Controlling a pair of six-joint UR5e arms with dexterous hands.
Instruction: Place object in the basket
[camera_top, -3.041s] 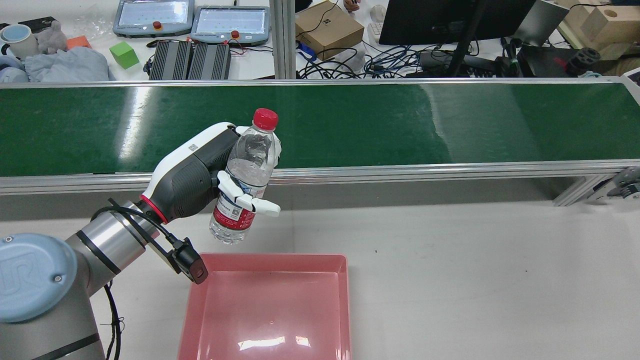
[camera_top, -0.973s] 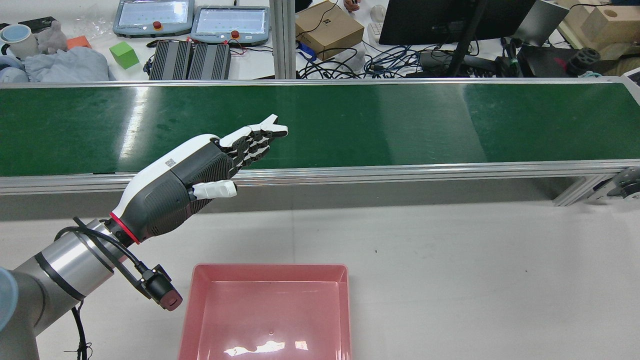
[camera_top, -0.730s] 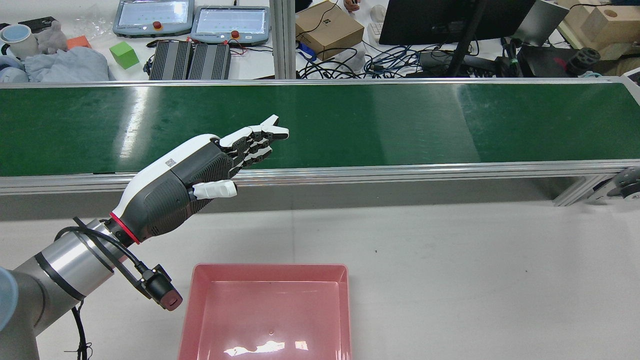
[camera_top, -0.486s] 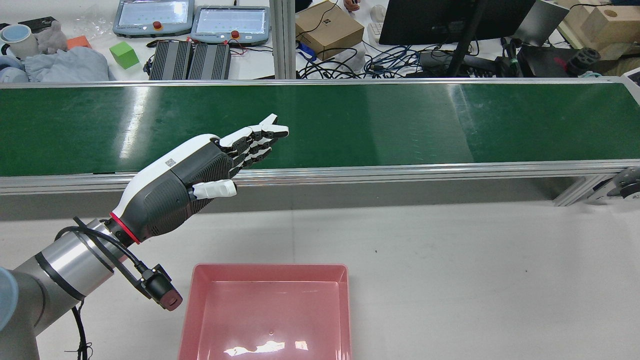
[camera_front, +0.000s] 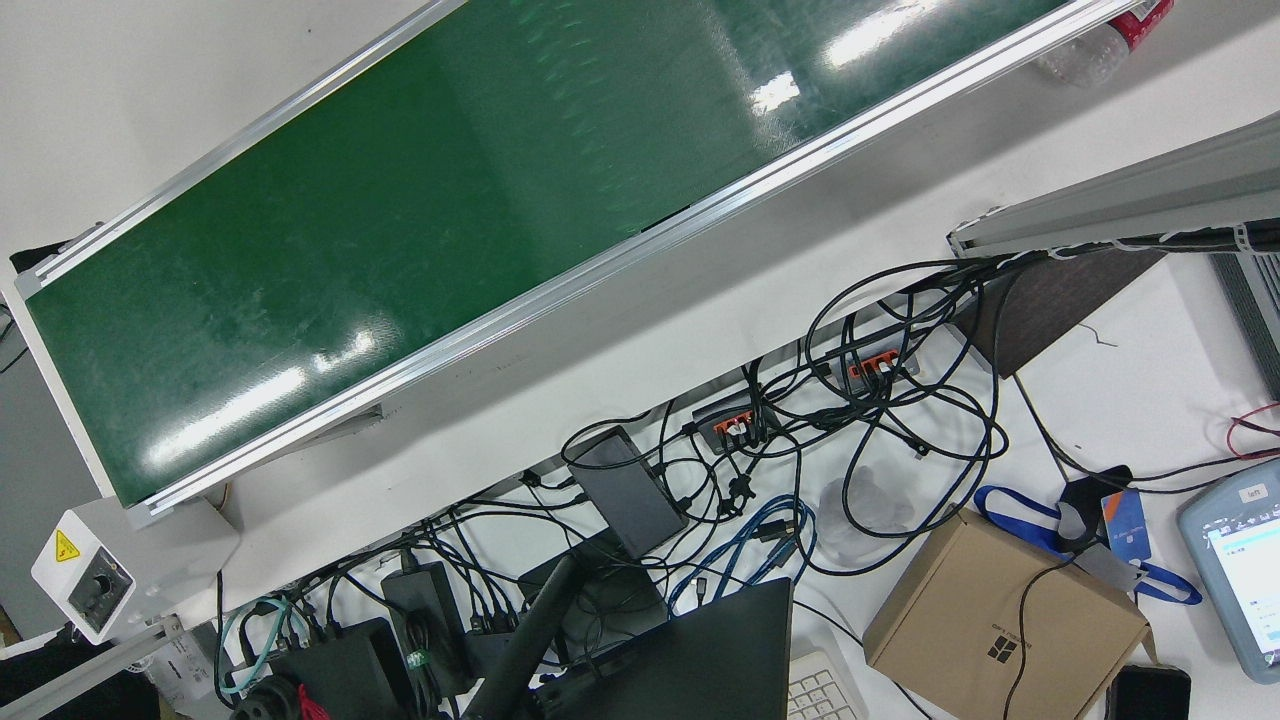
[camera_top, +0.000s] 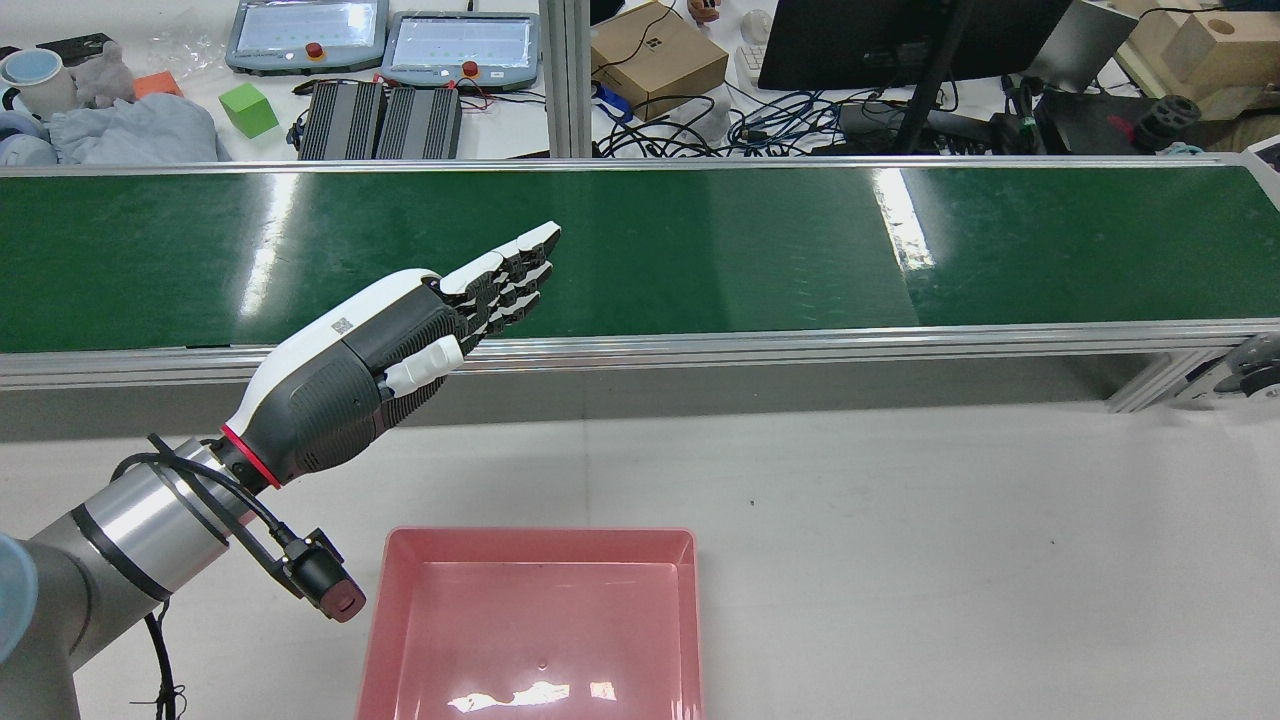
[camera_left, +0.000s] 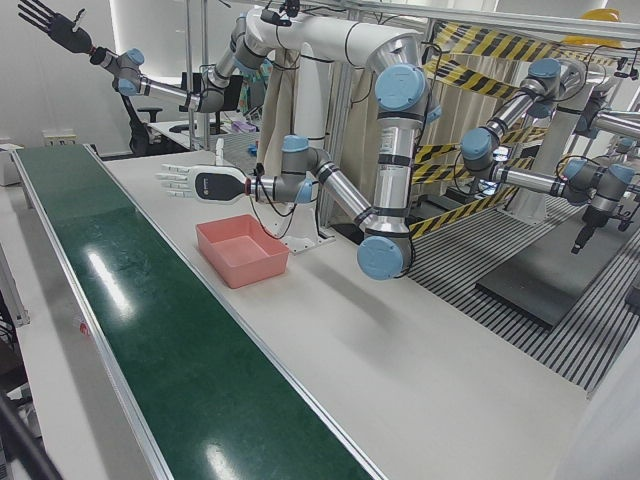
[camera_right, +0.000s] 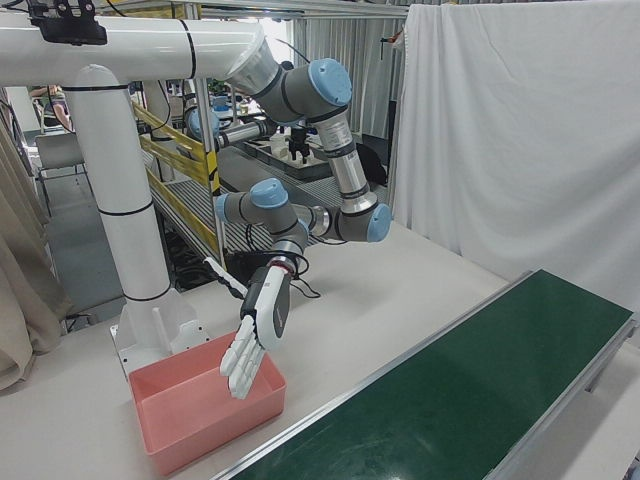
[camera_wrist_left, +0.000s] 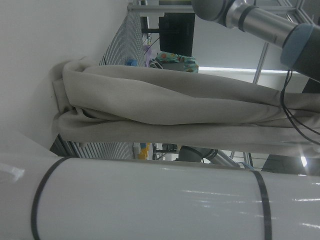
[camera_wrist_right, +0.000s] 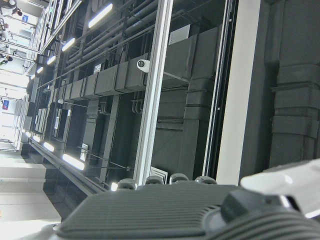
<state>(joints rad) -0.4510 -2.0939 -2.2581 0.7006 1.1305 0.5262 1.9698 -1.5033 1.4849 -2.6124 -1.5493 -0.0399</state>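
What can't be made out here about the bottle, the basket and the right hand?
- Bottle: only a piece shows at the front view's top edge, beyond the belt; its pose is unclear.
- Basket: the rear view's bottom edge cuts off its near end.
- Right hand: only its dark body, white thumb and fingertips show in its own view; the rest of its fingers is hidden.

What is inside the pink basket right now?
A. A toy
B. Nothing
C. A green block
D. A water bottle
B. The pink basket shows only its bare, shiny bottom, and the left hand hangs open beyond it, holding nothing.
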